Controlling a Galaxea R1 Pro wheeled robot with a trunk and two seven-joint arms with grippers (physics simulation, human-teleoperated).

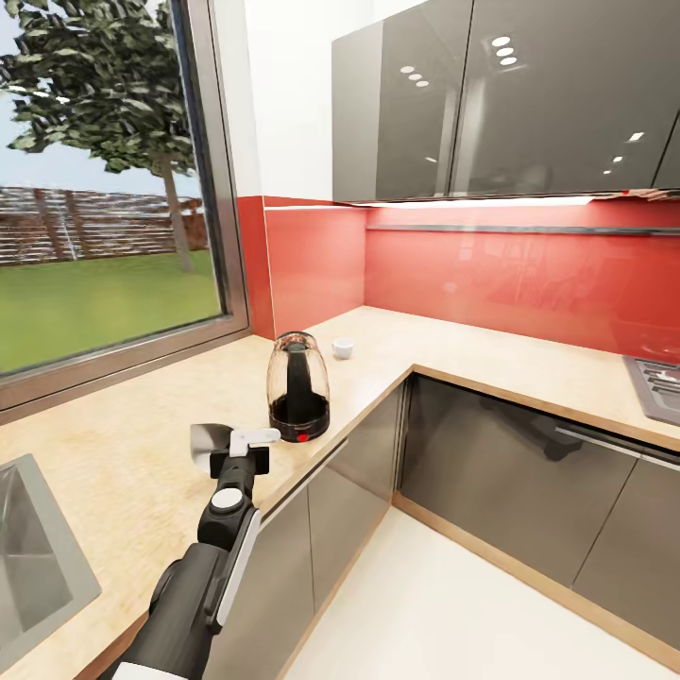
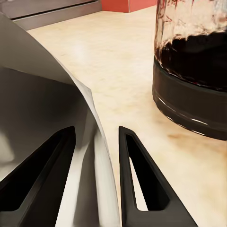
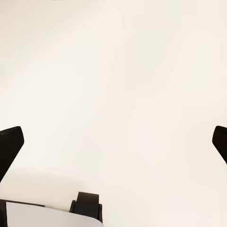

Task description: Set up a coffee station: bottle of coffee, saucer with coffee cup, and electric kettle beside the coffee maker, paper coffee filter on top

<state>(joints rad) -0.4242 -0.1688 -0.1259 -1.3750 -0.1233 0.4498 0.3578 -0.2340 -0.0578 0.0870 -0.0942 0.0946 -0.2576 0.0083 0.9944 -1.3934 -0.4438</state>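
The left gripper (image 1: 231,451) is clamped on the paper coffee filter (image 1: 208,444), carried above the counter (image 1: 113,453) for placement atop the coffee maker (image 1: 298,386), which stands at the gripper's 1 o'clock. The coffee cup (image 1: 342,348) sits beyond. The right gripper (image 3: 113,146) is spread wide, carrying nothing.

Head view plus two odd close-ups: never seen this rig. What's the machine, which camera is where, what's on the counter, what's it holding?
It is a simulated wheeled robot with two arms, driven remotely by a person.

The wide picture comes from its head, looking down over a kitchen countertop. The other two come from cameras near each arm's jaws.

On the counter stand a glass coffee maker with dark liquid in it, and farther back a small white cup. A sink is at the near left.

The left gripper is closed on a thin pale sheet, apparently the paper coffee filter, short of the coffee maker.

The right gripper has its jaws wide apart, holding nothing, facing a plain pale surface.
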